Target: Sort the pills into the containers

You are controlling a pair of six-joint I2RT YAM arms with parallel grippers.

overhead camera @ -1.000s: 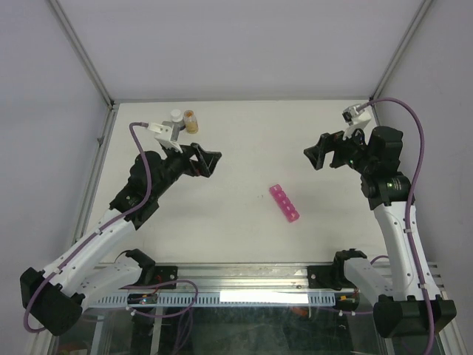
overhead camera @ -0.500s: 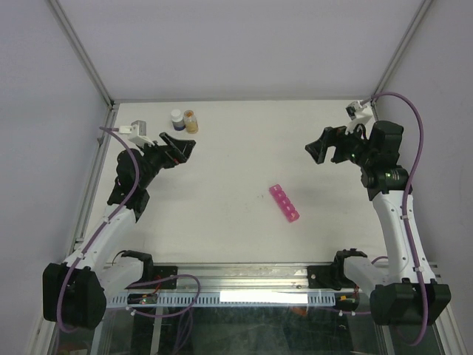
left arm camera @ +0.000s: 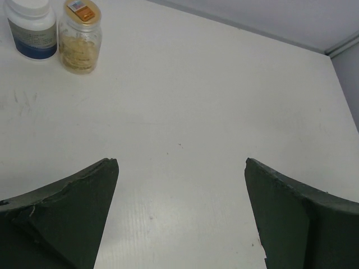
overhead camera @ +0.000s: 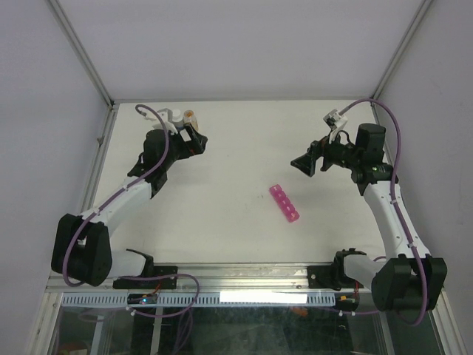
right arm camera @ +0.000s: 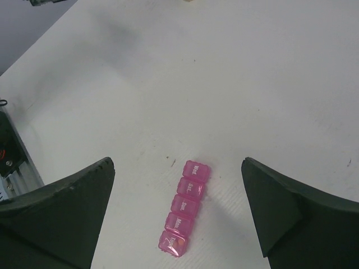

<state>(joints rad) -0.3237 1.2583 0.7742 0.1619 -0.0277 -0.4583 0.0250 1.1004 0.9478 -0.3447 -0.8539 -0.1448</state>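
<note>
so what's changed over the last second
The left gripper swung toward the far-left corner, closer to the white-capped bottle and amber vial. The right gripper edged inward toward the pink pill box. Both are open and hold nothing. The pill box, bottle and vial stayed put.

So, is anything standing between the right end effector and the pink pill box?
Nothing visible does: only bare table lies between the open right end effector and the pink pill box.
</note>
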